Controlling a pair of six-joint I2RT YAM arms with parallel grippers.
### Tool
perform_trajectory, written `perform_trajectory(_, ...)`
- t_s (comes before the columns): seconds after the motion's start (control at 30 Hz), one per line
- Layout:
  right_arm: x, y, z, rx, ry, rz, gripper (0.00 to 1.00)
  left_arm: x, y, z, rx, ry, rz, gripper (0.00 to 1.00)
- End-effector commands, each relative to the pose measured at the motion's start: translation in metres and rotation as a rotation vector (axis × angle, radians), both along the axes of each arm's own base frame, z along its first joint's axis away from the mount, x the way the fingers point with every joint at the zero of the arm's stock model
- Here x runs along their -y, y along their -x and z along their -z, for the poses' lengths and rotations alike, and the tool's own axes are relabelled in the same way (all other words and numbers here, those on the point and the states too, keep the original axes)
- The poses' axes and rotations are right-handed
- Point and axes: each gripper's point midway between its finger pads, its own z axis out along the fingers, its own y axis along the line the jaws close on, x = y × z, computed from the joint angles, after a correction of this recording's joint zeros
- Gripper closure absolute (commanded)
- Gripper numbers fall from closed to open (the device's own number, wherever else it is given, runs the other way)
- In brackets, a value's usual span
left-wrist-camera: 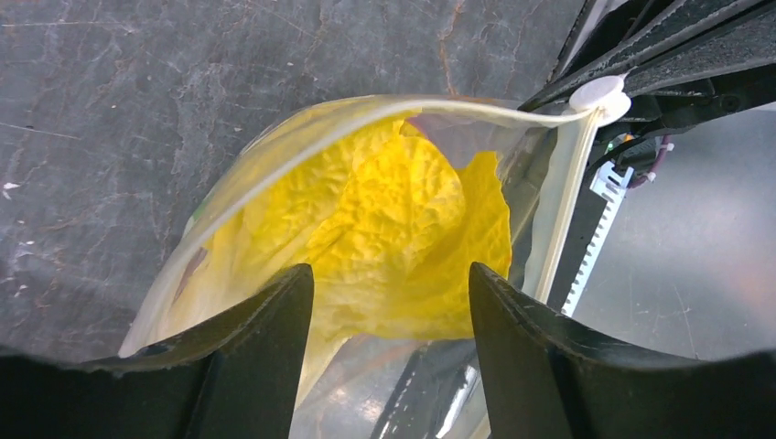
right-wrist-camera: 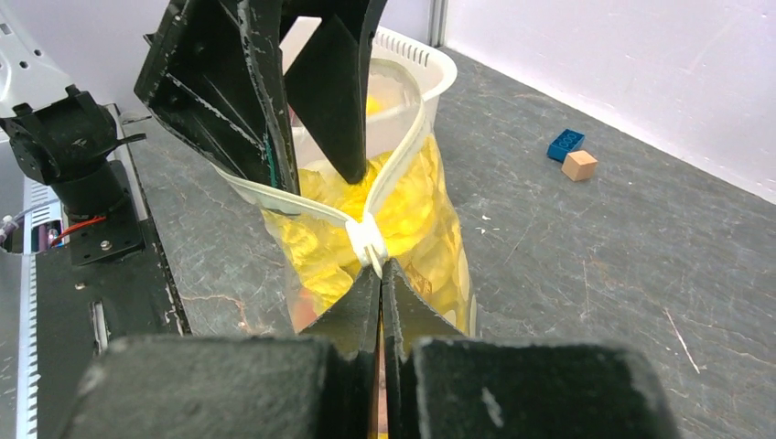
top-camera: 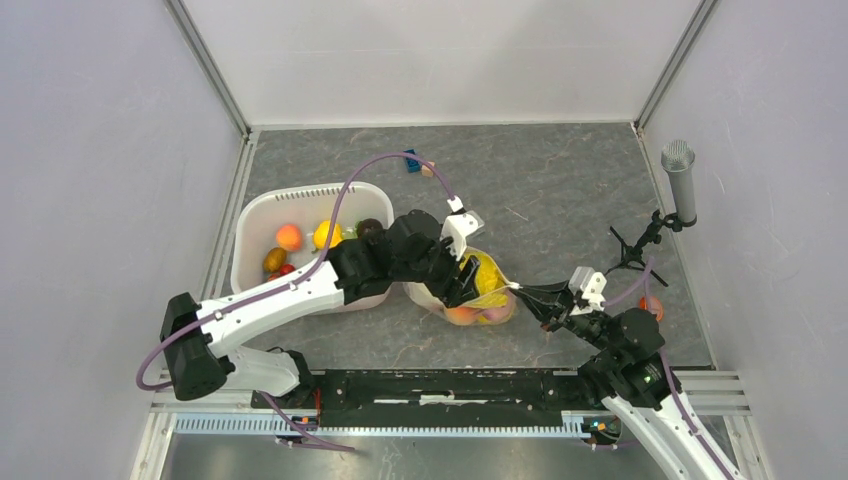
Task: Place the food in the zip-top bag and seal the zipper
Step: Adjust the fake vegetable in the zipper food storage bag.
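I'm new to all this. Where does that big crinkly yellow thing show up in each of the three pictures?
Top external: the yellow piece is at centre, inside the zip-top bag, between the arms.
Left wrist: mid-picture, just beyond the left gripper.
Right wrist: centre, behind the bag's clear wall.
Shared landmark: the zipper, its white end pinched by the right gripper.
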Motion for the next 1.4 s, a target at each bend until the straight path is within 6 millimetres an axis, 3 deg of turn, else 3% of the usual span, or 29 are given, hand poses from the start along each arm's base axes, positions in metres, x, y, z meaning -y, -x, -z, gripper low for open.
perform_trajectory(0.0,0.008,0.000,-0.042,0.134,-0.078,0.039,1.00,-0.023,-0.002,-0.004,0.055,-0.107,0.022,0.29)
perform_trajectory(0.17,0.008,-0.001,-0.040,0.125,-0.085,0.041,1.00,-0.029,-0.001,-0.013,0.076,-0.097,0.005,0.28)
perform_trajectory(0.43,0.007,-0.002,-0.036,0.110,-0.088,0.042,1.00,-0.027,-0.007,-0.048,0.162,0.012,-0.013,0.27)
perform_trajectory(0.53,0.006,-0.002,-0.036,0.107,-0.089,0.038,1.00,-0.015,-0.014,-0.055,0.189,0.071,-0.016,0.30)
perform_trajectory(0.83,0.004,-0.001,-0.033,0.098,-0.095,0.024,1.00,0.023,-0.035,-0.049,0.199,0.220,-0.069,0.45)
perform_trajectory(1.0,0.002,-0.002,-0.030,0.088,-0.086,0.018,1.00,0.037,-0.032,-0.020,0.155,0.205,-0.030,0.51)
perform_trajectory(1.23,0.005,-0.005,-0.033,0.095,-0.092,0.044,1.00,0.042,-0.004,0.049,0.070,0.084,0.095,0.58)
perform_trajectory(1.37,0.013,-0.011,-0.036,0.097,-0.106,0.100,1.00,0.035,0.019,0.073,0.047,0.021,0.163,0.62)
